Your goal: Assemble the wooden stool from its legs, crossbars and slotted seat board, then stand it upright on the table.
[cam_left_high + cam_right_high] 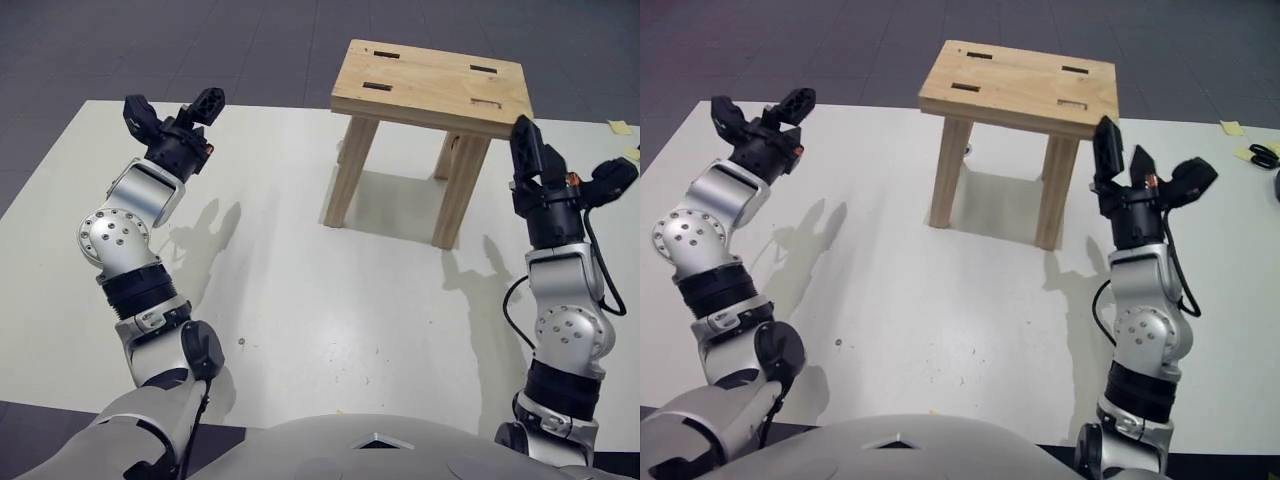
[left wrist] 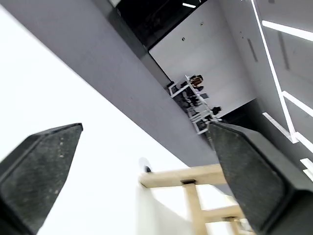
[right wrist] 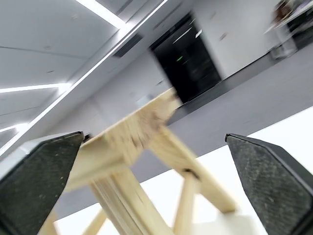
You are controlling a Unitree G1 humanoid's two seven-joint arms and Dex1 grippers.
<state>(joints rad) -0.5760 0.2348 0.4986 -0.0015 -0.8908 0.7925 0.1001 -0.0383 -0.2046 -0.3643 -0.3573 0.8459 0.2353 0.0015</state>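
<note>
Assembled stool [image 1: 432, 88] upright at far centre of table [image 1: 300, 300]; right gripper [image 1: 570, 155], spread wide and empty, just right of its near-right leg [image 1: 458, 190]; left gripper [image 1: 173, 105], likewise spread, well apart at far left

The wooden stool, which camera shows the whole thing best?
The left eye view: the stool stands whole and upright on the table, seat slots and legs visible. The right eye view shows much the same. Both wrist views look up from low down at part of the seat edge, legs and crossbars.

One stool [image 1: 430, 85], two hands [image 1: 172, 103] [image 1: 573, 150]
</note>
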